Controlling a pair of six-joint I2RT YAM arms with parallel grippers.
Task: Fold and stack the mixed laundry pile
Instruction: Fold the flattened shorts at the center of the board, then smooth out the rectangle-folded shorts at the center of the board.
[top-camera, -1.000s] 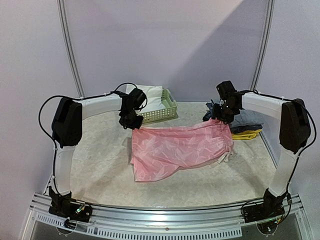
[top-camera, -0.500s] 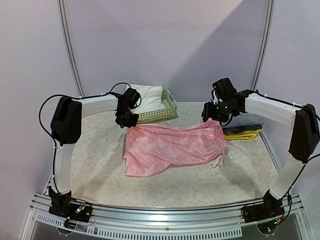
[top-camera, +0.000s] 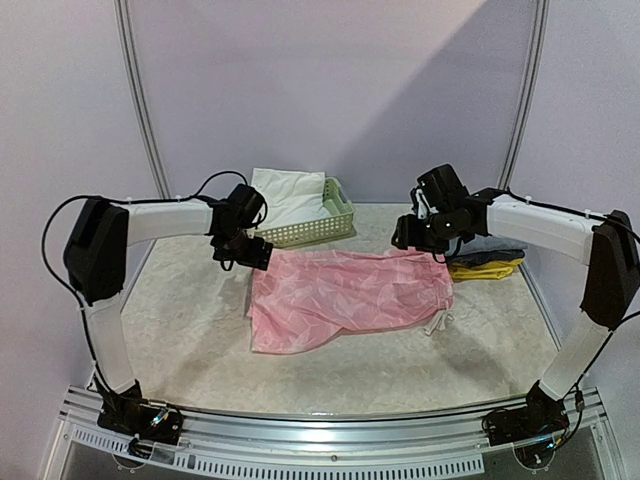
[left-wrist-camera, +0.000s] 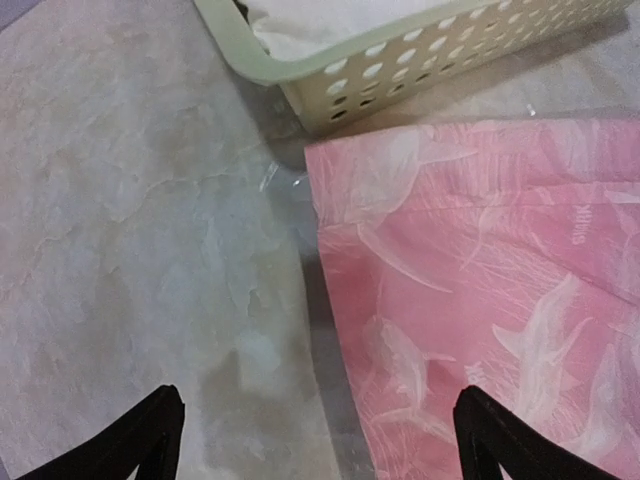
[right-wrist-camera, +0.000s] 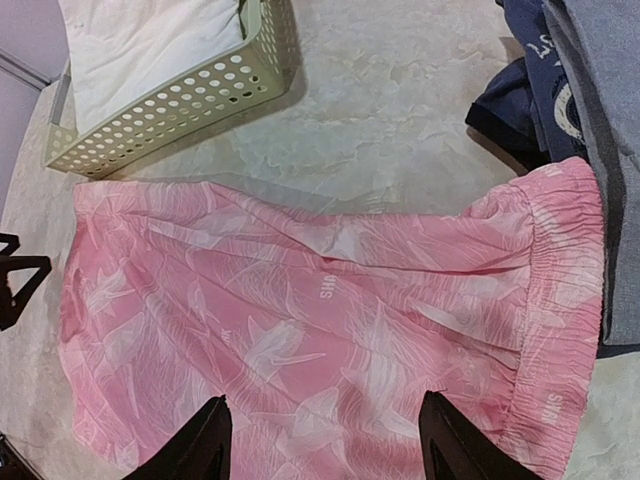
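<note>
Standing spread and empty, the left fingers (left-wrist-camera: 148, 440) and right fingers (right-wrist-camera: 195, 448) are best closed on matching corners of the pink piece (top-camera: 345, 300), seemingly flat.

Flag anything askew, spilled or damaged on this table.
Nothing spilled or damaged. The pink shorts lie spread but wrinkled, their near-left corner sagging out of line. The white cloth bulges above the green basket.
</note>
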